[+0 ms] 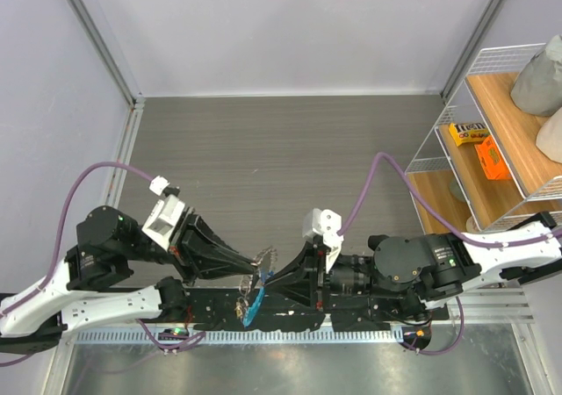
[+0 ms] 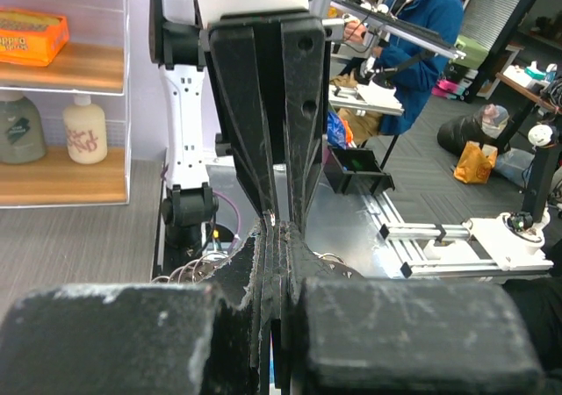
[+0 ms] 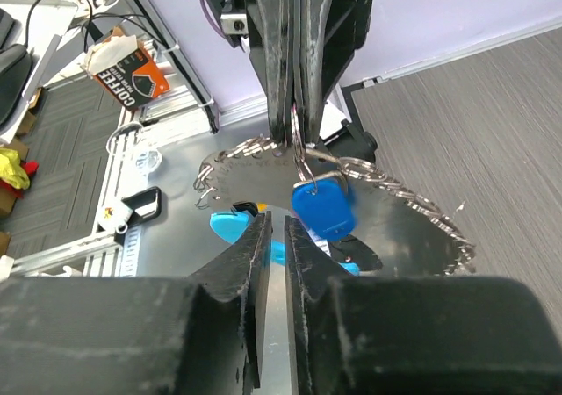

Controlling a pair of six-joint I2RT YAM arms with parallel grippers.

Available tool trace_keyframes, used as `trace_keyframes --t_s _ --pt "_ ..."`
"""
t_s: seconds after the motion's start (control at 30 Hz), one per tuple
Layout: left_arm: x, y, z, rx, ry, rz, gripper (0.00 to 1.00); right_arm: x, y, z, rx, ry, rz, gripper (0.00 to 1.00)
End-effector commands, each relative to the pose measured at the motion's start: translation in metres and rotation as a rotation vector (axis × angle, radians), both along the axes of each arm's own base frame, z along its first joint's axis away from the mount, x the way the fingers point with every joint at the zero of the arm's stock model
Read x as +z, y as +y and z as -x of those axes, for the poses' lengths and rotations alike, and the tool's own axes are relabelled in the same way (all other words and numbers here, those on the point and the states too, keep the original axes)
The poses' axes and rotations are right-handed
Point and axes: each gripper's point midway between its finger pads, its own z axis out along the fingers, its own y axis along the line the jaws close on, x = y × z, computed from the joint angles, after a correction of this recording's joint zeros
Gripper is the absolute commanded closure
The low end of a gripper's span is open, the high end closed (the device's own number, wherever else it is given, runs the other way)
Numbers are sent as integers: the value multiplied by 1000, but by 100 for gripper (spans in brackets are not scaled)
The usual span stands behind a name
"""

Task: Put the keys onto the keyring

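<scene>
Where the arms meet: at the near edge of the table (image 1: pixel 290 149), just ahead of the two bases, the left gripper (image 3: pixel 294 136) and right gripper (image 3: pixel 277 226) point at each other tip to tip, almost touching.
Left gripper: fingers pressed fully together, pinching the top of the keyring (image 3: pixel 421 209), which hangs from their tips.
Right gripper: fingers parted by a thin slit with nothing between them; the tips sit just beside the blue tag.
Keyring: lifted between the two grippers. In the right wrist view its thin, jagged silvery loop spreads out to both sides of the left gripper's tips.
Band: the light-blue band (image 3: pixel 230 227) lies on the lower part of the loop, on the right gripper's side, partly hidden behind one of its fingers.
Key: one key (image 3: pixel 323 206) with a blue tag hangs on a small ring right under the left gripper's tips, within the loop's outline; its metal blade cannot be made out.
Other rings: thin silvery rings (image 2: pixel 200 268) show beside the left gripper's fingers in the left wrist view; whether they carry keys cannot be told.
From above: the loop reads as a small silvery tangle between the black fingers, with the band just below it.
Surroundings: a wire shelf (image 1: pixel 457 123) stands at the table's right edge with an orange box (image 1: pixel 492 158) on it.
</scene>
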Motion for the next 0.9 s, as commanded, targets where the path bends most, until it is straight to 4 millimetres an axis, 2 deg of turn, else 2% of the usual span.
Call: trace_keyframes --t_s 0.0,0.1,0.23,0.27,0.6,0.87 --pt "32 6 1 9 -35 135 100 9 2 3 13 23 -45 78" --pt "35 7 2 2 -36 143 100 17 -4 -3 -10 28 -72 70" --pt "35 6 4 -11 -35 153 100 28 -11 -6 -17 7 -96 67" --pt "34 5 4 -14 -32 152 100 35 -12 -8 -18 -9 -106 67" --pt "38 8 5 -14 -26 198 100 54 -10 -12 -26 -96 -101 67" --pt "41 9 7 -27 -23 231 100 57 -1 -9 -11 -136 -89 67"
